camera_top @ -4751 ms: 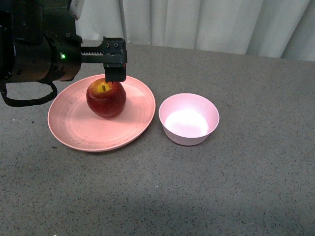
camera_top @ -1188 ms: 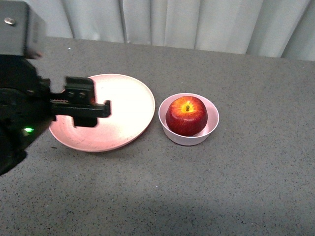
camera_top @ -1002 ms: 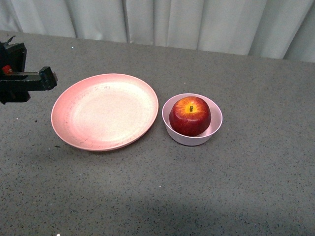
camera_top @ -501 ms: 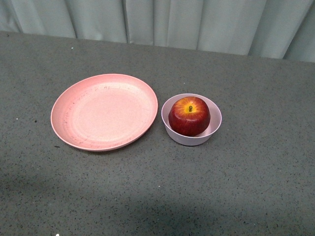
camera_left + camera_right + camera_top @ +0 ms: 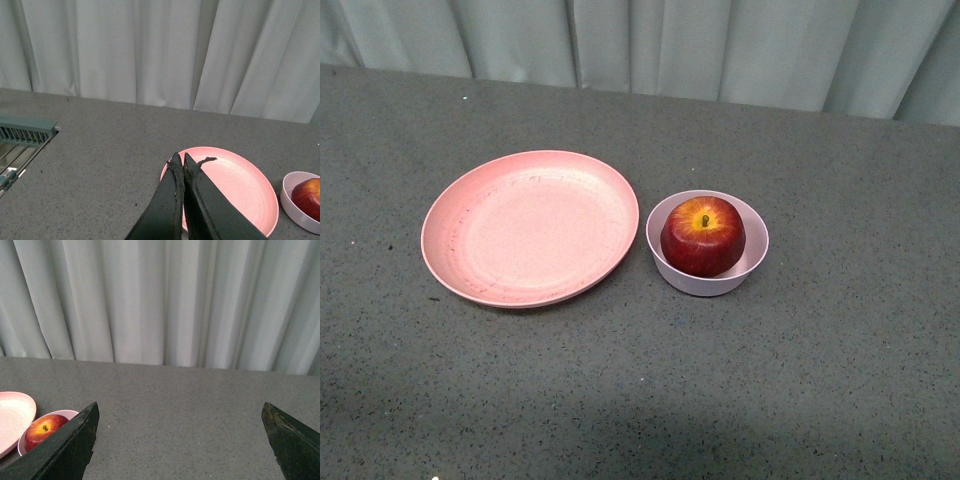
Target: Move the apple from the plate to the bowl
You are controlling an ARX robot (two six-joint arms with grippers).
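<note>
Front view: apple seated stem-up in the bowl, centre-right; plate bare just left, so task looks done. Left wrist view: left hand pressed closed, holding nothing, lower centre. Right wrist view: right hand spread wide, empty, retired above the tabletop.

Work surface: a grey speckled tabletop fills most of the front view, matte, with fine dark and light flecks. Backdrop: pale grey-white pleated curtains run along the top of the frame, meeting the far table edge. At the left edge of the left wrist view, a grey-green slatted rack adjoins the table. Lighting is even and soft.
</note>
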